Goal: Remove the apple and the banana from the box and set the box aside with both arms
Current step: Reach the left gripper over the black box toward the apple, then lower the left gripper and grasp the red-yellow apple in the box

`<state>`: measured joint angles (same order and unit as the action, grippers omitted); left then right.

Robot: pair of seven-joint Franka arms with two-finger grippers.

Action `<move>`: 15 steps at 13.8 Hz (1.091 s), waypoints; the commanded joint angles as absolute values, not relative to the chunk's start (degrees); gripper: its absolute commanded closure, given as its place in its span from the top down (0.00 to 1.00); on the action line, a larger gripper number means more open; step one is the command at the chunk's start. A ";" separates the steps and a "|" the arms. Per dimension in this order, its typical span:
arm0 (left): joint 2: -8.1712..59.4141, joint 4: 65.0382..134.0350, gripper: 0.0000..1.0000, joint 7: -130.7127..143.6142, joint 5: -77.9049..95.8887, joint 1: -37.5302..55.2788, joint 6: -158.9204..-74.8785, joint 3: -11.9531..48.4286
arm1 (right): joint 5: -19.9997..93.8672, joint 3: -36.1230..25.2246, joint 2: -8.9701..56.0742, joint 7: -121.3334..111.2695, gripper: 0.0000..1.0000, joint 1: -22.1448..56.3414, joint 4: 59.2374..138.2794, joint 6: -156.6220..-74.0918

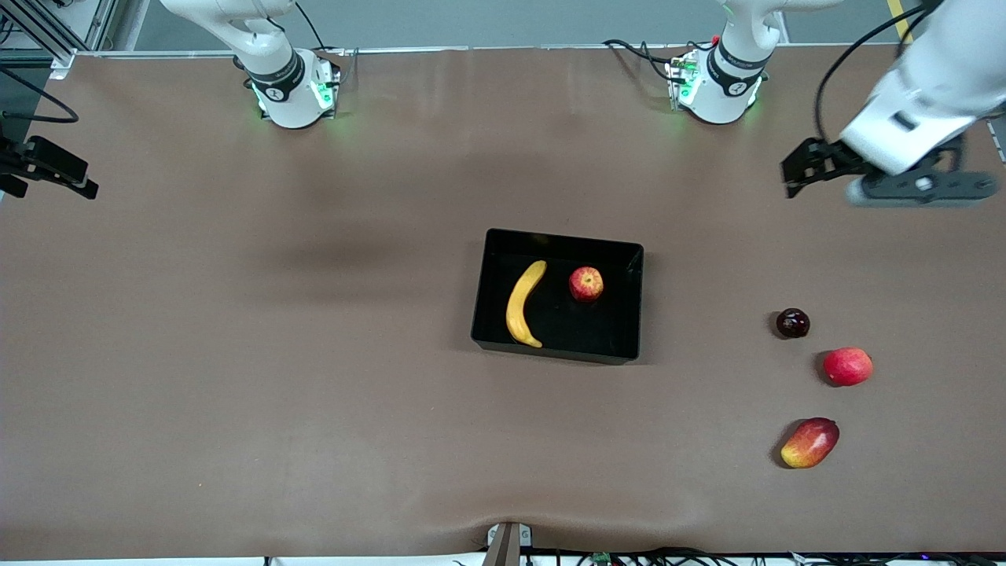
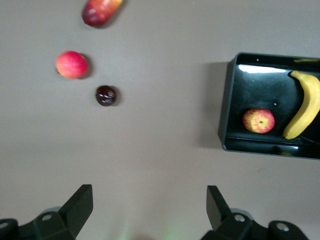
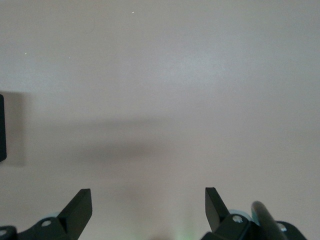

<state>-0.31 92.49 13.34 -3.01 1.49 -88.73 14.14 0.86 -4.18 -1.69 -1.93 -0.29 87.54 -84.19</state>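
The black box (image 1: 563, 238) sits mid-table. The yellow banana (image 1: 522, 305) and the small red apple (image 1: 586, 284) with a yellowish patch lie inside it, apart from each other. My left gripper (image 1: 797, 178) is open and empty, up in the air over bare table toward the left arm's end. In the left wrist view the gripper (image 2: 149, 192) shows open, with the box (image 2: 226, 116), apple (image 2: 258, 120) and banana (image 2: 305, 106) in sight. My right gripper (image 1: 55, 171) is open and empty over bare table at the right arm's end; the right wrist view (image 3: 148, 196) shows the same.
Three loose fruits lie toward the left arm's end, nearer the front camera than the left gripper: a dark round fruit (image 1: 792, 323), a plain red round fruit (image 1: 848, 366) and a red-and-yellow mango (image 1: 810, 442). A box edge (image 3: 1, 127) shows in the right wrist view.
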 commanded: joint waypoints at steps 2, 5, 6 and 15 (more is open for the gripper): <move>7.10 92.02 1.00 26.49 -8.61 1.76 -93.24 23.18 | 0.88 -3.87 -1.67 -2.28 1.00 -0.70 86.84 -84.11; 15.18 92.37 1.00 43.12 -9.05 5.43 -99.65 26.54 | 0.88 -3.96 -1.58 -2.28 1.00 -0.70 86.84 -84.11; 17.47 92.63 1.00 44.72 -10.53 7.19 -101.15 26.54 | 0.79 -3.96 -1.58 -2.20 1.00 -0.62 86.84 -84.11; 33.39 94.56 1.00 58.17 -17.74 13.62 -114.86 26.54 | 0.79 -3.87 -1.58 -2.29 1.00 -0.26 86.75 -84.20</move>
<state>31.86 94.27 55.02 -14.72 13.24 -112.79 26.44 0.88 -4.08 -1.66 -1.93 -0.27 87.45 -84.29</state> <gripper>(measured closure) 0.000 0.000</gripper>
